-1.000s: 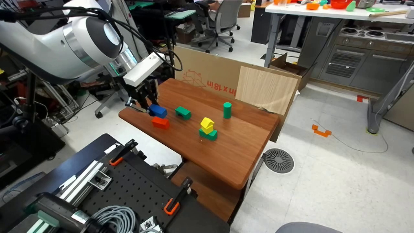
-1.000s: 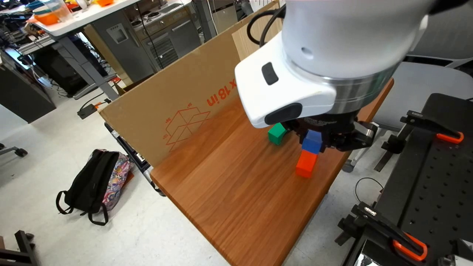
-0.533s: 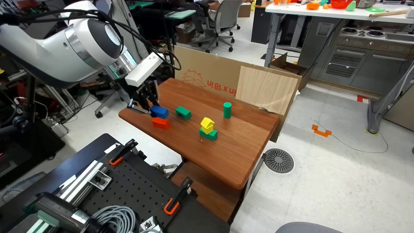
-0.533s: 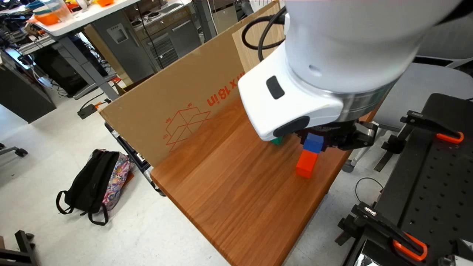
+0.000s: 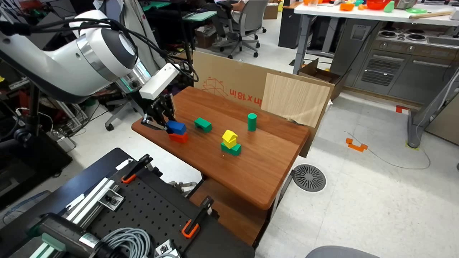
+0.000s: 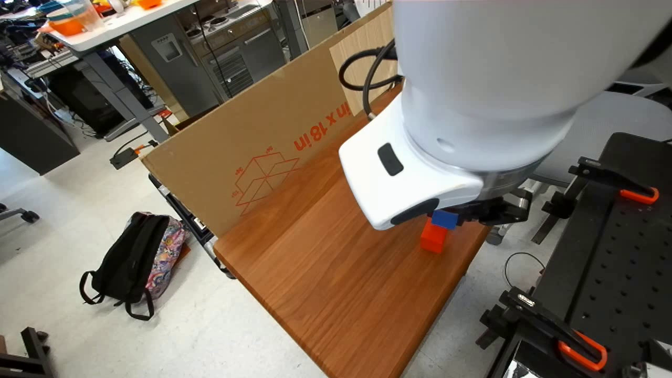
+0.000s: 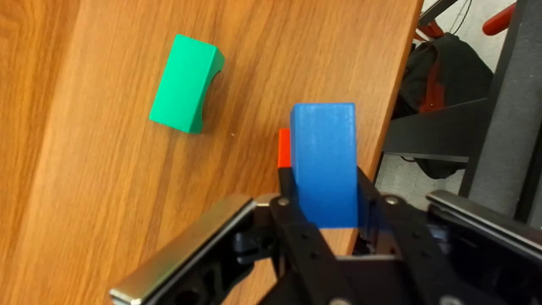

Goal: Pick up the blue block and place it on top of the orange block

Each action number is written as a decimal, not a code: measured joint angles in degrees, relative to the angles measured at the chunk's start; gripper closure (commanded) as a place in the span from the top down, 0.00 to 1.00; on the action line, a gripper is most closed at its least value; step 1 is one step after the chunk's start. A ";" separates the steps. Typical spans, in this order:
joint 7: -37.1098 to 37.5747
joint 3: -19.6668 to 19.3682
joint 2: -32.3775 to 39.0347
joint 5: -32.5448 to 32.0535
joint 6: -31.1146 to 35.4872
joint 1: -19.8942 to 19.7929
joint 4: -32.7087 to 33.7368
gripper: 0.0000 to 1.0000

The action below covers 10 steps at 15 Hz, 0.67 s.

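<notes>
My gripper (image 7: 326, 186) is shut on the blue block (image 7: 325, 161), with one finger on each long side. The blue block is level and sits directly over the orange block (image 5: 178, 138) in an exterior view, where the blue block (image 5: 176, 127) hides its top. The exterior view from across also shows the blue block (image 6: 444, 219) low over the orange block (image 6: 432, 237), partly behind the arm. In the wrist view only a strip of the orange block (image 7: 284, 148) shows left of the blue one. Whether the two blocks touch I cannot tell.
A green arch (image 5: 203, 124) lies beside the blocks; it also shows in the wrist view (image 7: 184, 84). Yellow blocks (image 5: 230, 139) stand on a green piece (image 5: 231, 149). A green cylinder (image 5: 252, 122) stands farther off. The table edge is near. A cardboard wall (image 6: 252, 142) borders the table.
My gripper has lowered with the blue block, which now covers the orange block's top. The arm now hides the green arch in an exterior view. The orange block has not moved.
</notes>
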 measured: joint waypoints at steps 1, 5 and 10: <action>0.10 0.08 0.43 -0.12 -0.10 0.11 0.20 0.08; 1.47 0.17 2.02 -2.04 -0.44 0.59 1.11 0.08; 3.98 0.23 3.76 -5.13 -1.39 1.07 2.65 0.08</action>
